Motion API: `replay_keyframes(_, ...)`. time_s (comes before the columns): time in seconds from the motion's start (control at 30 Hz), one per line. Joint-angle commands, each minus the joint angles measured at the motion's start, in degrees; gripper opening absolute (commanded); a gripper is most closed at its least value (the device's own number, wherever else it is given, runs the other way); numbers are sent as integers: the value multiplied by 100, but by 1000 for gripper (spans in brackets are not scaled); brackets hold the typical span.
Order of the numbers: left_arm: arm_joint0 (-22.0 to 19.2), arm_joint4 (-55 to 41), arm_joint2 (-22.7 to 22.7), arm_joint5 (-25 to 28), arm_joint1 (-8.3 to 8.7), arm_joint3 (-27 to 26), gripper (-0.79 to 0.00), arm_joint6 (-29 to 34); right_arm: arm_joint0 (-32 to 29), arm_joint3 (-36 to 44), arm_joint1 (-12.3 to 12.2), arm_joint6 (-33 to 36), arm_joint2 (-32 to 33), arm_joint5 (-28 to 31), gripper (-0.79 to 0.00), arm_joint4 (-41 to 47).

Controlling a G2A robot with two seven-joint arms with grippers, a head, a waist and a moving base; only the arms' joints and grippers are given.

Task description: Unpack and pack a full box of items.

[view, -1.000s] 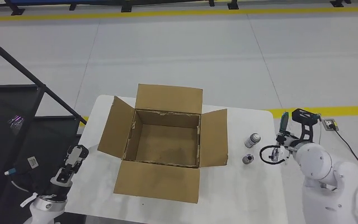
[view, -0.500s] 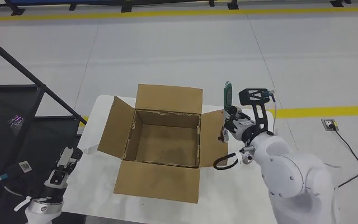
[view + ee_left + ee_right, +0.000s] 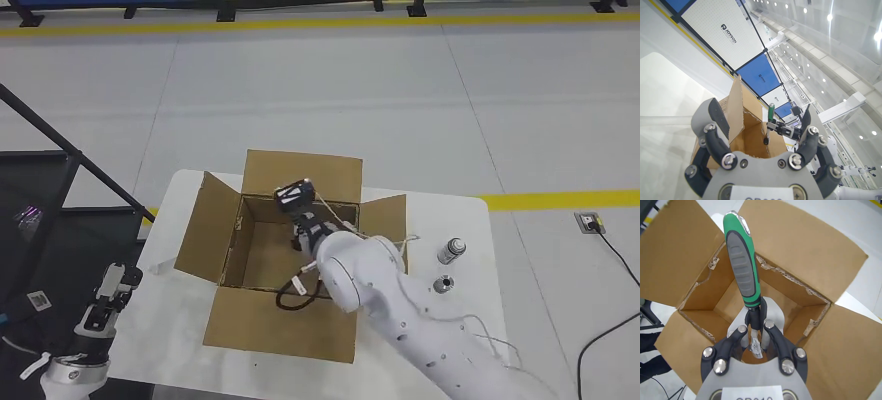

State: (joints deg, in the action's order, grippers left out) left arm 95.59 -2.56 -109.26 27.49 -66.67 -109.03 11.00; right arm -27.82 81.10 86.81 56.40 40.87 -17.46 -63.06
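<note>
Right hand (image 3: 754, 318) is clamped on the shank of a green-handled ratchet wrench (image 3: 741, 262), held over the open brown cardboard box (image 3: 800, 249). Packing is judged barely begun: two grey metal cylinders (image 3: 453, 250) lie on the white table (image 3: 465, 215) to its right.

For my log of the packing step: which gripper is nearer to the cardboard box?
Right. The right gripper hangs over the cardboard box opening, shut on the ratchet; the left gripper is open, by the table edge.
</note>
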Motion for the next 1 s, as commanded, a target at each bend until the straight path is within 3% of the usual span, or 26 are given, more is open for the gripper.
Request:
replay_keyframes(0.0, 0, 0, 0, 0, 0, 0, 0, 0, 278, -654, 154, -94, -247, 87, -785, 161)
replay_keyframes(0.5, 0, 0, 0, 0, 0, 0, 0, 0, 1491, -4385, 1481, -330, -1510, 652, -785, 759)
replay_keyframes(0.7, 0, 0, 0, 0, 0, 0, 0, 0, 1612, -5336, 1924, -574, -1666, 705, -785, 846)
replay_keyframes(0.97, 0, 0, 0, 0, 0, 0, 0, 0, 1768, -6135, 2323, -732, -1665, 871, -785, 982)
